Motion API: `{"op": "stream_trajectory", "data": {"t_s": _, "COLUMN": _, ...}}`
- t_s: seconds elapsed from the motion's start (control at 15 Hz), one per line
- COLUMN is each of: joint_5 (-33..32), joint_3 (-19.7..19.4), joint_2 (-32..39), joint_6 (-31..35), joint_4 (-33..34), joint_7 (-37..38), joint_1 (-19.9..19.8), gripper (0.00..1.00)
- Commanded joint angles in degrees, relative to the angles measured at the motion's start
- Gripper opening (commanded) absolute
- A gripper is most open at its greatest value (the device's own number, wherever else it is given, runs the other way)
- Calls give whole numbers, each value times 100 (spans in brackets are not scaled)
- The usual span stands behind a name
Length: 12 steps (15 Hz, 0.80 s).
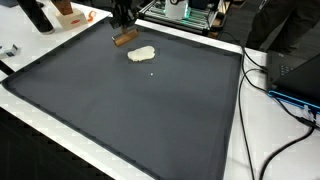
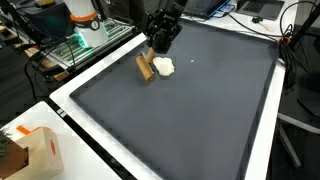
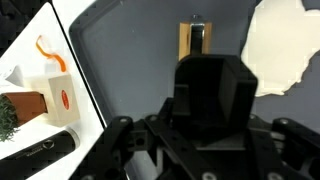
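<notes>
Holding a small wooden roller by its handle near the far edge of the table [image 1: 120, 120]: end effector [image 2: 158, 46], exact finger spread cannot be told. Pale soft lump [image 2: 163, 67] just beside the roller. Roller likely light, stiff, smooth; best gripped by its handle.

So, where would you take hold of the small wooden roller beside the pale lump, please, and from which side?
Grip the wooden roller by its handle, coming straight down. It is held that way now, so its handle probably suits a pinch best. The pale lump lies close beside one long edge, so keep clear of it.
</notes>
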Motion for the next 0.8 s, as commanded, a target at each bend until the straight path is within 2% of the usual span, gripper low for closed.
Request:
{"op": "stream_trajectory", "data": {"t_s": 0.0, "joint_5": 249, "joint_3": -109, "joint_2": -114, "joint_6": 268, "joint_4": -164, "joint_7": -315, "joint_1": -27, "gripper": 24}}
{"op": "stream_trajectory", "data": {"t_s": 0.33, "joint_5": 793, "joint_3": -161, "joint_2": -232, "joint_6": 559, "joint_4": -292, "joint_7": -1002, "joint_1": -103, "gripper": 24}}
{"op": "stream_trajectory", "data": {"t_s": 0.73, "joint_5": 1158, "joint_3": -228, "joint_2": -486, "joint_6": 709, "joint_4": -394, "joint_7": -1787, "joint_1": -147, "gripper": 24}}
